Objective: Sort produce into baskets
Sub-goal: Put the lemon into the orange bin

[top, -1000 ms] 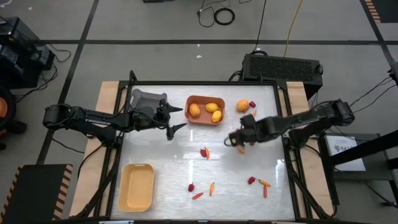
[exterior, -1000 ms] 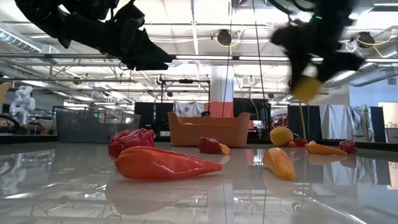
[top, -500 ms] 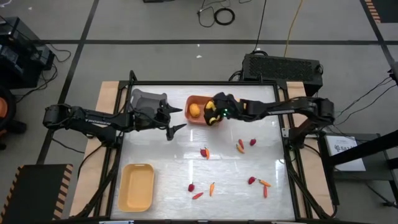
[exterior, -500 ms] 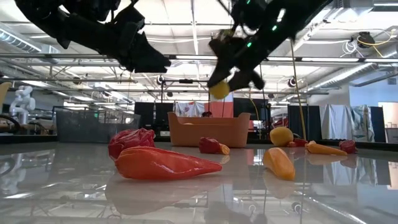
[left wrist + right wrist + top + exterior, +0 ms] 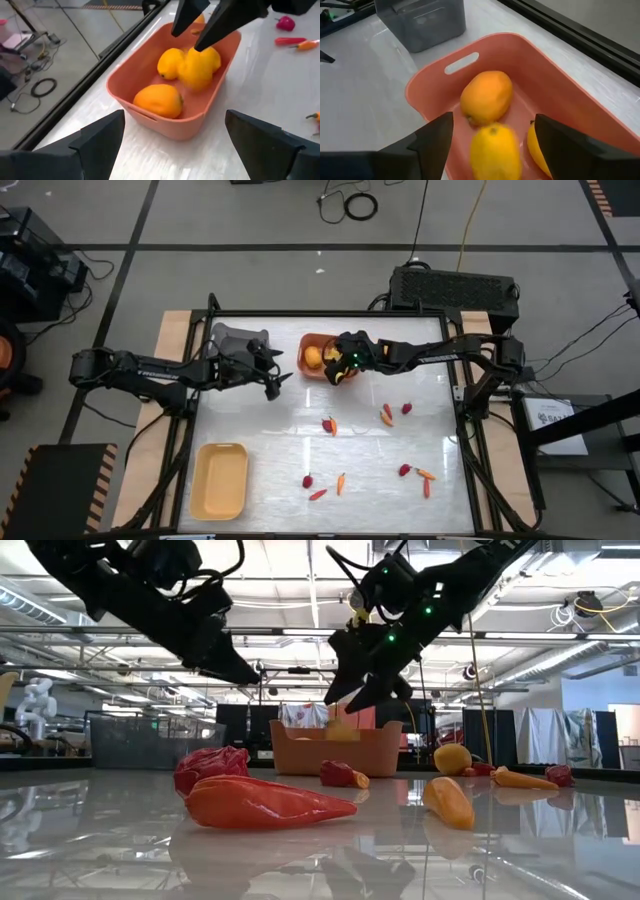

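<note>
The right claw (image 5: 340,366) is hanging spread open over the orange basket (image 5: 485,50), and a yellow fruit (image 5: 495,152) is dropping between its fingers (image 5: 432,137) toward the three fruits already lying inside. It may be bouncing off them and out over the low rim onto the worktop (image 5: 300,450). The left claw (image 5: 272,378), fingers apart and empty, is hovering just beside the basket, near enough for the arms to be clashing if either is swinging across.

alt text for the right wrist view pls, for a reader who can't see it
A blurred yellow rounded toy fruit sits between the open right gripper fingers, above the orange plastic basket. An orange fruit lies inside, another yellow one at the edge; a grey bin stands beyond.
</note>
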